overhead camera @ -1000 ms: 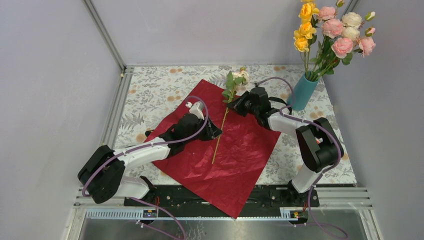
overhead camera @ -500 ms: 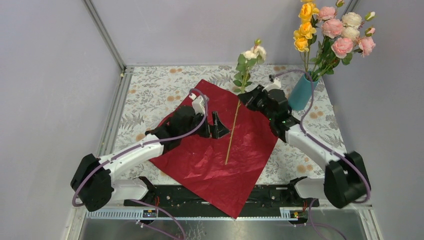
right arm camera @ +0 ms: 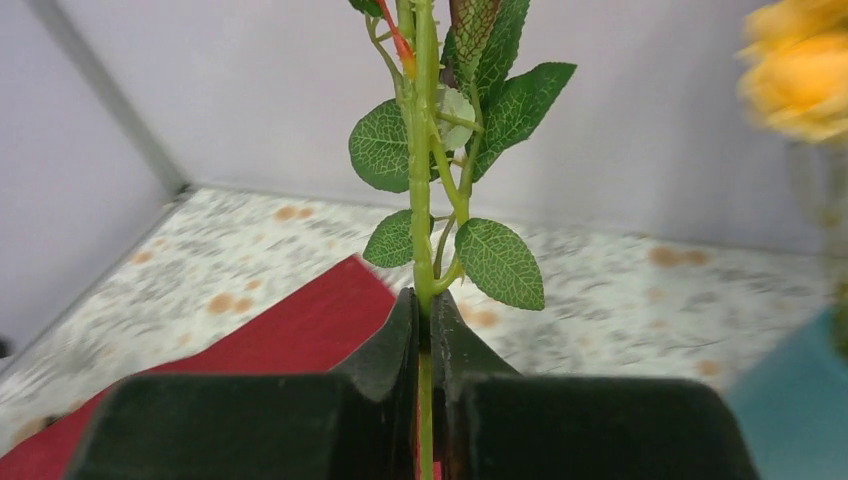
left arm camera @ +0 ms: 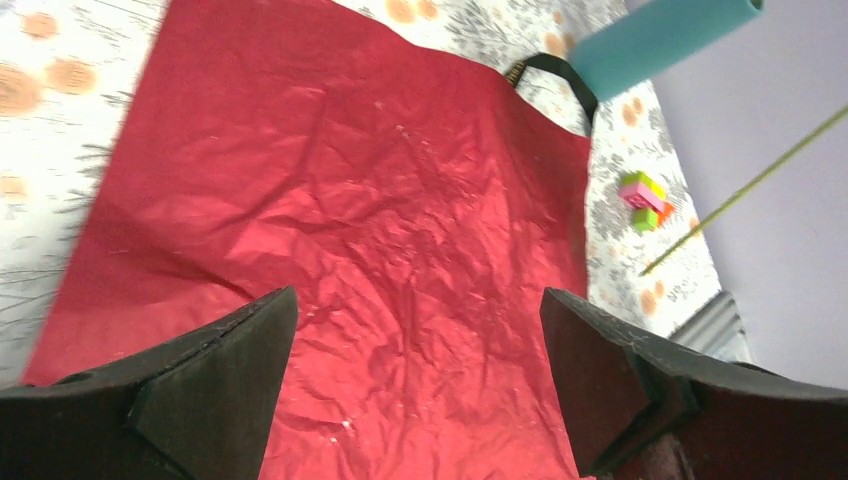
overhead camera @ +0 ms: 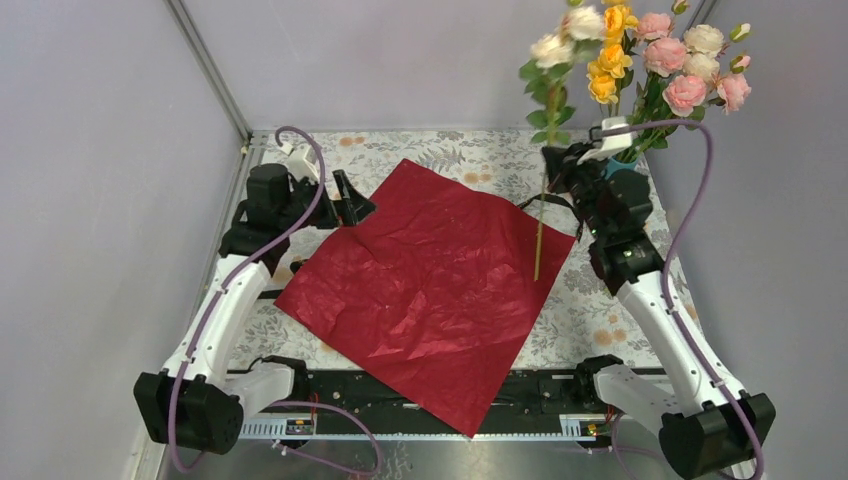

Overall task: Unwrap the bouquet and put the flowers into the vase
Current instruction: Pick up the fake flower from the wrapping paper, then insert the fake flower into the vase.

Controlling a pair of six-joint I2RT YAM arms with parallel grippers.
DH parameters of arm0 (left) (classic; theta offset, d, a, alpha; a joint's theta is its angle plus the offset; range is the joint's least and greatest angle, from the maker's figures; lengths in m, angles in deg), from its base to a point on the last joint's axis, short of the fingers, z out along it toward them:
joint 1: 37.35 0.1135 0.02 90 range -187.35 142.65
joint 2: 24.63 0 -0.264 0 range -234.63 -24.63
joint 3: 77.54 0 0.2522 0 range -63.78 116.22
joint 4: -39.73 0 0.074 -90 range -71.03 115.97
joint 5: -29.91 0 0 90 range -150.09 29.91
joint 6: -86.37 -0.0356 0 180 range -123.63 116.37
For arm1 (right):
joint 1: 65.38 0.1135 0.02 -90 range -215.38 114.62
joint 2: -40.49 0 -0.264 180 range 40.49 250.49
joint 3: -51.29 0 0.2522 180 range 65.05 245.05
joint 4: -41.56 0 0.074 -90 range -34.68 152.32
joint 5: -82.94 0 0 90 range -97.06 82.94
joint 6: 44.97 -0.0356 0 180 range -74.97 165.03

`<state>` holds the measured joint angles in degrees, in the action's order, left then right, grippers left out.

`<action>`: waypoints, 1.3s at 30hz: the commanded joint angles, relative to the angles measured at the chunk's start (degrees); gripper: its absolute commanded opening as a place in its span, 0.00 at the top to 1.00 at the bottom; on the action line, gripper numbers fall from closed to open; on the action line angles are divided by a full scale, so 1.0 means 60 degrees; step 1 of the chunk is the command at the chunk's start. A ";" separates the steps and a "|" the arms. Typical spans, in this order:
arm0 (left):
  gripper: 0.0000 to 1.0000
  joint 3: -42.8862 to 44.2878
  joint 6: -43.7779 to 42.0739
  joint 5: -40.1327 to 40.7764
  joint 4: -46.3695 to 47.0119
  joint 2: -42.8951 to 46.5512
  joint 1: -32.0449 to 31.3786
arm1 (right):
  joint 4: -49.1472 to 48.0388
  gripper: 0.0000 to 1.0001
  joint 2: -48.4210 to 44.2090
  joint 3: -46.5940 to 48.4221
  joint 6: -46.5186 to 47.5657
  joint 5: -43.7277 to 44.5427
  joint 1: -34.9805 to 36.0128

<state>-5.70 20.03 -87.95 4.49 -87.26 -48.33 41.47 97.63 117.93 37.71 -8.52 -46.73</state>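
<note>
Flower (right arm camera: 381,146) is clamped by its stem between the closed fingers of the right gripper (right arm camera: 428,305). Leaves are seen just above the fingertips, and the bare stem end hangs below the gripper, near the edge of the paper (overhead camera: 430,290). Its long axis runs close to upright, with the cream bloom pointing up and the cut end pointing down. Just beyond the gripper the vase (left arm camera: 660,35) is found, already filled with other flowers (overhead camera: 670,60). The step in hand is judged to be the carrying of the last loose stem to the vase. For the next move, the stem end must be raised above the rim, brought over the opening and lowered among the other stems before the grip is released. Farthest off, the left gripper (overhead camera: 345,195) is seen spread wide and empty, with the paper lying before its fingers.
</note>
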 commanded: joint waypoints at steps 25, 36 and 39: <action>0.01 -0.0516 -0.1531 0.2109 0.0049 0.1738 0.1567 | -0.2803 1.00 0.4239 0.6204 0.0637 -0.2040 -0.5251; 0.01 -0.0599 -0.1491 0.2042 0.0111 0.1517 0.2048 | -0.3032 1.00 0.6196 0.8257 0.0589 -0.2725 -0.5424; 0.01 -0.0613 -0.1420 0.1998 0.0122 0.1413 0.2154 | -0.2979 1.00 0.6541 0.8493 0.0751 -0.2762 -0.5424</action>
<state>-9.19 11.20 -76.06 2.13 -78.14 -36.62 27.88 135.51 164.68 41.69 -23.25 -79.25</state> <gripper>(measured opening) 0.986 0.033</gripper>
